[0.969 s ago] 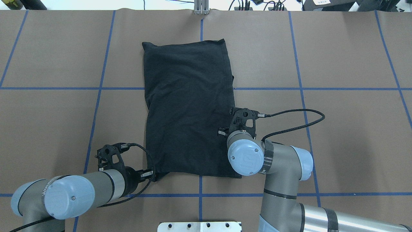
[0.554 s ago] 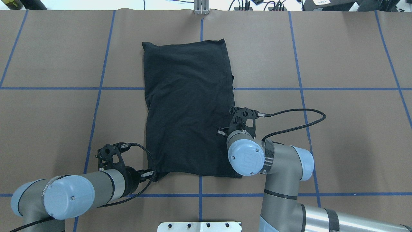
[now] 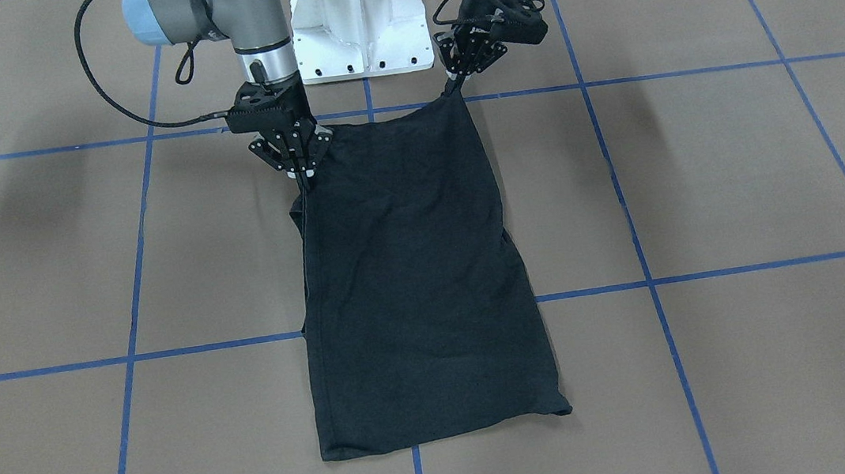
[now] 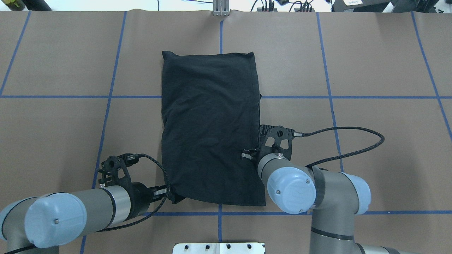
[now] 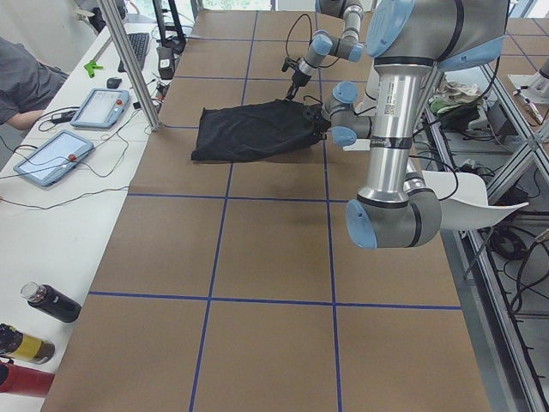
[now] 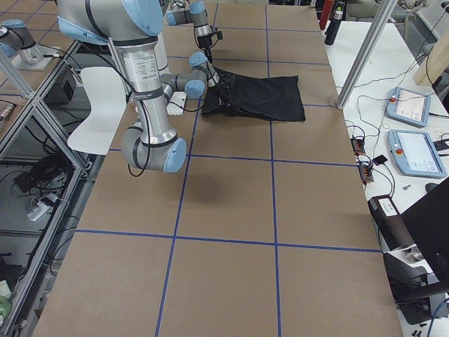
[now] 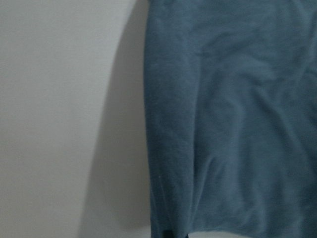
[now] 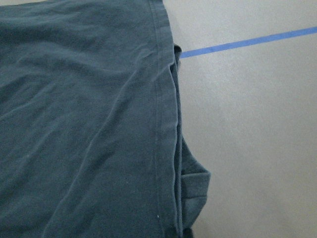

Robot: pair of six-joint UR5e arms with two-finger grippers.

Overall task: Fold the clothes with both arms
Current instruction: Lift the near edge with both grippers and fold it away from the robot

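The clothes are one black T-shirt, folded into a long rectangle and lying on the brown table with its near end lifted; no graphic shows. My left gripper is shut on the shirt's near corner on my left side, pulling it up into a small peak. My right gripper is shut on the shirt's edge close to the other near corner, where the cloth bunches. In the overhead view the left gripper sits at the shirt's lower left corner, and the right fingers show at the shirt's right edge. Both wrist views show only dark cloth beside bare table.
The white pedestal base stands just behind the shirt's near edge. Blue tape lines grid the brown table. An upright metal post, tablets and bottles sit along the far side, where a person's arm shows.
Both arms have drawn back toward the robot base, dragging the shirt a little nearer. The right arm has also shifted slightly to its right. Both grips hold.
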